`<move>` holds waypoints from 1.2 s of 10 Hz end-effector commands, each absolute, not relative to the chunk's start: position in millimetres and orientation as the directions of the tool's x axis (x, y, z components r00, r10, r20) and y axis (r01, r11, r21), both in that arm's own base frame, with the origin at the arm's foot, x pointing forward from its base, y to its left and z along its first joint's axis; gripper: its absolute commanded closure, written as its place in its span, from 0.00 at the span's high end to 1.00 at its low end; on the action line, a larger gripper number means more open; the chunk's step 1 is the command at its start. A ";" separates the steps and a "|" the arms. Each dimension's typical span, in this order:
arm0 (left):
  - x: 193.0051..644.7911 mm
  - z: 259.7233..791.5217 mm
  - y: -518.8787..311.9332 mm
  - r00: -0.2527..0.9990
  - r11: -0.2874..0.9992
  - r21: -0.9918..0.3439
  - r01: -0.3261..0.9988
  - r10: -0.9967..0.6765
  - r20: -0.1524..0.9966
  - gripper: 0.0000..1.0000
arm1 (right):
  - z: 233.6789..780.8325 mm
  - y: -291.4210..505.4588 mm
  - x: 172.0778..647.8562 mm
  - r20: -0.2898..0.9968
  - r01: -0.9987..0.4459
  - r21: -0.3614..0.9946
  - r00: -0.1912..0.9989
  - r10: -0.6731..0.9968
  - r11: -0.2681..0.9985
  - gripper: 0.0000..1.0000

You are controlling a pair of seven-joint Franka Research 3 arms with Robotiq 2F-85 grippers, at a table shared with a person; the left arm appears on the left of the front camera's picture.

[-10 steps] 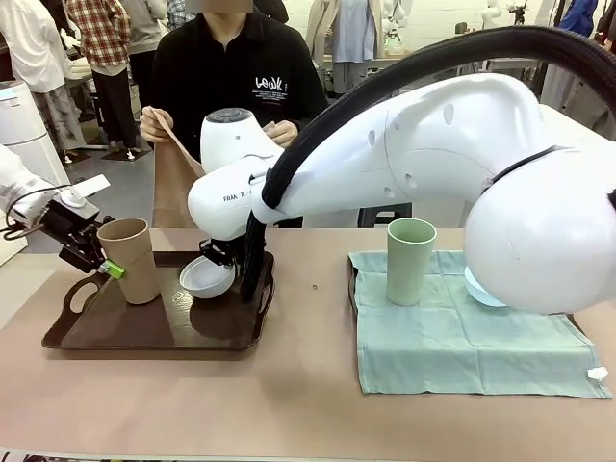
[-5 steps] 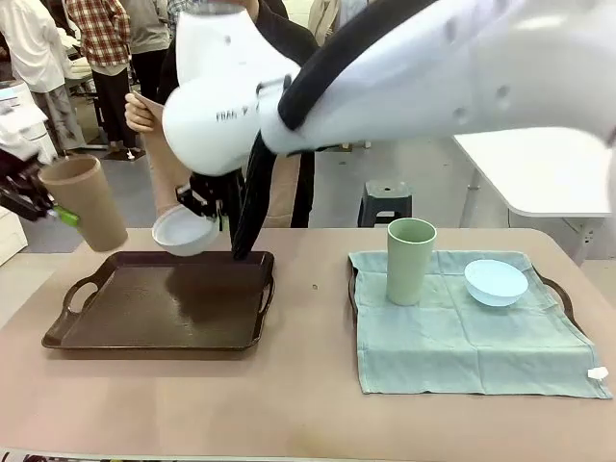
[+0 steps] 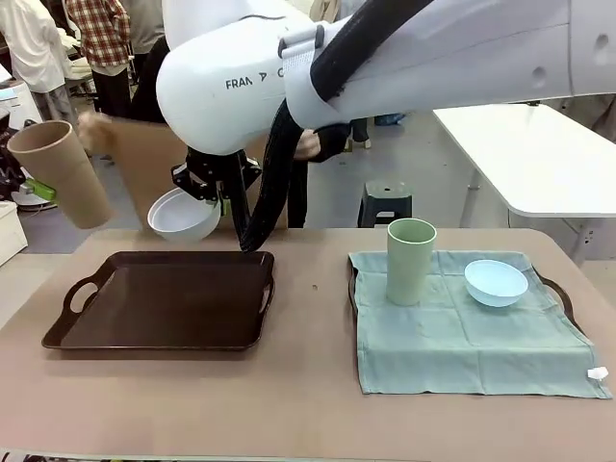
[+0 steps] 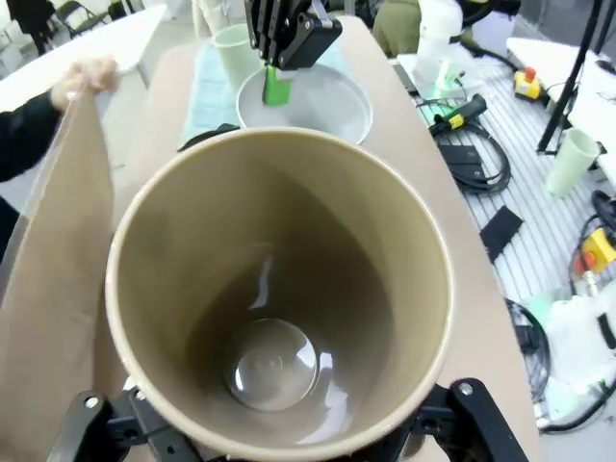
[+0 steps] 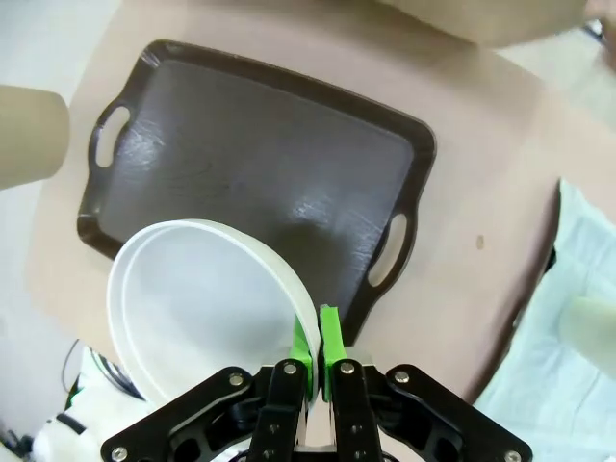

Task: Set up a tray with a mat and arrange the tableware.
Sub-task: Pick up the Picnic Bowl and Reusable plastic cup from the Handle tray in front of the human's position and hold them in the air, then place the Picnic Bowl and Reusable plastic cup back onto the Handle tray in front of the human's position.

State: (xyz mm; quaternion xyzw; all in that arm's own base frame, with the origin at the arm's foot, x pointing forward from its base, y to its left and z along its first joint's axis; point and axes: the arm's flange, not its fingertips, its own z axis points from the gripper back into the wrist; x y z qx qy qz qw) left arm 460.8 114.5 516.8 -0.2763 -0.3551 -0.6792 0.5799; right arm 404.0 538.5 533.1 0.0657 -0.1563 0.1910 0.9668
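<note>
Above the bare tray (image 3: 159, 313), fingers grip cup (image 3: 60, 173) and bowl (image 3: 183, 214); next, person's mat (image 3: 144, 164) goes down.

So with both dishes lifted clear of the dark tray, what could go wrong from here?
The right gripper pinches the white bowl by its rim alone; it might tip or slip. The tan cup hangs tilted in the left gripper beside the person's brown mat, which could brush either dish on its way to the dark tray.

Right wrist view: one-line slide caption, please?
Right gripper pinching the white bowl rim above the bare brown tray.
</note>
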 end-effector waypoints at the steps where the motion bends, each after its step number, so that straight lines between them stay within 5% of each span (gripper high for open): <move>1: 465.4 512.4 113.3 -0.173 -0.072 0.162 0.984 -0.596 0.784 0.00 | 529.5 542.7 410.0 0.323 -0.399 0.079 0.877 0.355 0.913 0.00; 12: 465.4 512.4 113.3 -0.173 -0.072 0.162 0.984 -0.596 0.784 0.00 | 529.5 542.7 410.0 0.323 -0.399 0.079 0.877 0.355 0.913 0.00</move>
